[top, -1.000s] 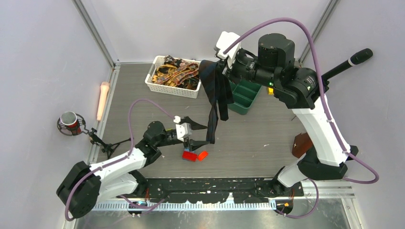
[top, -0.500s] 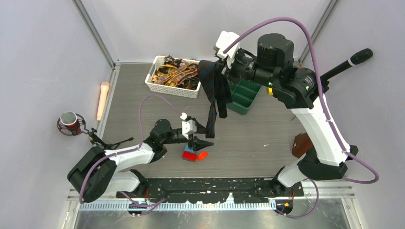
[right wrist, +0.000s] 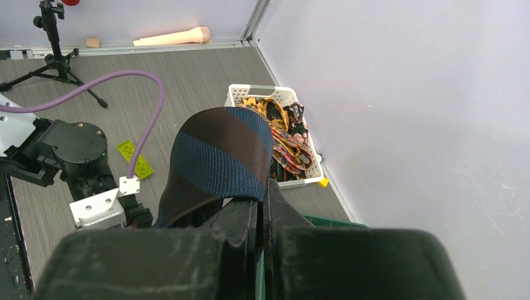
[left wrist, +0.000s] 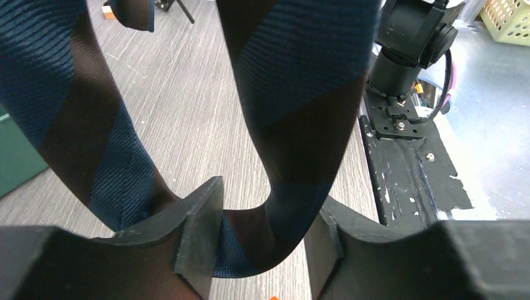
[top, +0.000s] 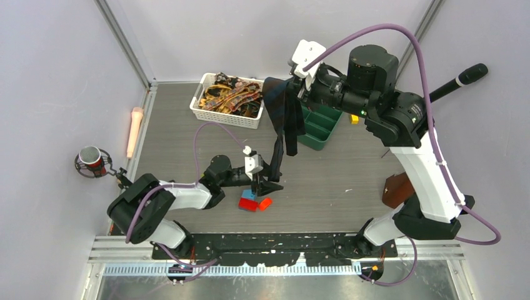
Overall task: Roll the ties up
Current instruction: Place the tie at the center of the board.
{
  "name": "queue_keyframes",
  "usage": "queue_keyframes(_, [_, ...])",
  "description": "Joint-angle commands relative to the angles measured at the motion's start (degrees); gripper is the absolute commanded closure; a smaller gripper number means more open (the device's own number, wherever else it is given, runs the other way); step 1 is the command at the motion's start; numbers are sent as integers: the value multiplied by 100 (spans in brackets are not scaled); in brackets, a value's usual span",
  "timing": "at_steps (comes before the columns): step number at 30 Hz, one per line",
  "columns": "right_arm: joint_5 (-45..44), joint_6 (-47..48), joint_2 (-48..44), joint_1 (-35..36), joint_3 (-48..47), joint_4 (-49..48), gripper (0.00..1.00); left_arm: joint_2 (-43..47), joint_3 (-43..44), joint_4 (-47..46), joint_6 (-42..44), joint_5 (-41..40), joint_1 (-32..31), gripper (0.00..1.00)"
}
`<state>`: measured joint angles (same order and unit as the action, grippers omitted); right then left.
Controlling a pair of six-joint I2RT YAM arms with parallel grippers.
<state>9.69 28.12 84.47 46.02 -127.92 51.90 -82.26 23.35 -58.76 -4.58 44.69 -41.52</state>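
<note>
Navy tie (top: 282, 112) swung right, left claw (top: 265, 185) nearer, narrowing

The navy tie (left wrist: 300, 94) runs off the left wrist view's top edge.

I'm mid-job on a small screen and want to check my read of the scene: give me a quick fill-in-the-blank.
The tie pinched in the right gripper has navy and ____ stripes.
Its low fold sits between the left gripper's fingers, near red bricks and one ____ brick.
The other ties lie in a ____ basket.
Missing: brown, blue, white.
</note>
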Motion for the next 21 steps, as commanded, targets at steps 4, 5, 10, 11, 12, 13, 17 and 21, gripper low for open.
queue_keyframes(4, [-152, -42, -211, -14, -29, -305, 100, 26, 123, -707, -86, 27, -14, 68])
queue_keyframes(5, [-209, -30, -205, -14, -22, -321, 100, 143, 117, -598, -35, -33, -14, 78])
queue_keyframes(10, [-867, 0, -202, -14, 122, -495, 100, 1365, 284, 901, 116, -848, -14, 100])
queue_keyframes(11, [-1133, 0, -198, -14, 178, -582, 100, 1653, 355, 1237, 192, -1077, -14, 100])
queue_keyframes(12, [-1244, -24, -200, -14, 205, -645, 100, 1980, 428, 1594, 225, -1439, -14, 100])
queue_keyframes(13, [-1453, -55, -202, -14, 265, -793, 100, 2282, 527, 1877, 238, -1898, -14, 100])
queue_keyframes(17, [-1912, -239, -298, -13, 555, -1364, 100, 3246, 877, 2768, 249, -3872, -8, 100])
queue_keyframes(21, [-2349, -463, -459, -23, 874, -1949, 100, 3757, 1197, 2930, 430, -5142, -6, 100])
